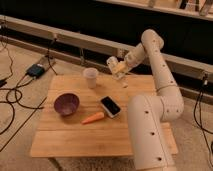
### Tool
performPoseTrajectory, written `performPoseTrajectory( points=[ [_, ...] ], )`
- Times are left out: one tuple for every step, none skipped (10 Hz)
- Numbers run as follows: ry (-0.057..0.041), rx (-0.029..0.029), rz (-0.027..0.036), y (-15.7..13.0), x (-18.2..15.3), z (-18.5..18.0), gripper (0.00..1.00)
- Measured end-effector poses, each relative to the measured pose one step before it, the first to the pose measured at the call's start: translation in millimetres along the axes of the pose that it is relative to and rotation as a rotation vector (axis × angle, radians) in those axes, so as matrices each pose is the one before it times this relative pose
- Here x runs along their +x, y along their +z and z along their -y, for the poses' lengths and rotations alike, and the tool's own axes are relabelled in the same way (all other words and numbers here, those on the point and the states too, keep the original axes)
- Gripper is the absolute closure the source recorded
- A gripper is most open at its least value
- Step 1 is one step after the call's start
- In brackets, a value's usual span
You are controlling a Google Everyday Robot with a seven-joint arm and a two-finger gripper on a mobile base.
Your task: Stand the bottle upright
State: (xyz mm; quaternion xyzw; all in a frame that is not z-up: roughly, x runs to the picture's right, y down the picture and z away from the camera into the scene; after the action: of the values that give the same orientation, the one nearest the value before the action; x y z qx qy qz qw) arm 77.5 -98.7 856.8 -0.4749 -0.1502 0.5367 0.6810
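My gripper hangs above the far edge of the wooden table, just right of the white paper cup. It is shut with no bottle in it, lifted off the tabletop. A small pale spot at the gripper's lower end is its own fingertip.
A purple bowl sits at the table's left. An orange carrot and a dark phone-like object lie near the middle. My arm's white column covers the table's right side. Cables and a black box lie on the floor at left.
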Motion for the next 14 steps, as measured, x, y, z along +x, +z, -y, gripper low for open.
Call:
performPoseTrajectory(
  points=[
    [0.03081,-0.05008,0.05018,-2.70,-7.73,-7.29,1.00],
    [0.05886,-0.00836,0.02668,-2.40,-1.92,3.53,1.00],
    [0.06881,0.01012,0.01343,-1.62,1.98,10.03,1.00],
    [0.07156,0.01142,0.01267,-2.73,2.33,10.94,1.00],
    [0.04705,0.00426,0.00402,-0.84,1.93,6.49,1.00],
    [0.02609,-0.00545,-0.00129,2.11,0.46,0.50,1.00],
    [0.01361,-0.00938,-0.00458,3.51,-0.18,-2.90,1.00],
    [0.00575,-0.00718,-0.00510,2.97,-0.19,-3.15,1.00],
    [0.00460,-0.00718,-0.00391,2.29,-0.07,-2.66,1.00],
    [0.00498,-0.00876,-0.00181,1.21,-0.58,-3.93,1.00],
    [0.01381,-0.00664,-0.00390,1.46,0.28,-2.34,1.00],
    [0.02912,-0.00243,-0.00786,1.62,1.48,-0.67,1.00],
    [0.05636,0.00577,0.00087,0.88,-0.36,1.93,1.00],
    [0.07194,0.01646,0.00501,0.52,-1.32,4.45,1.00]
  ],
)
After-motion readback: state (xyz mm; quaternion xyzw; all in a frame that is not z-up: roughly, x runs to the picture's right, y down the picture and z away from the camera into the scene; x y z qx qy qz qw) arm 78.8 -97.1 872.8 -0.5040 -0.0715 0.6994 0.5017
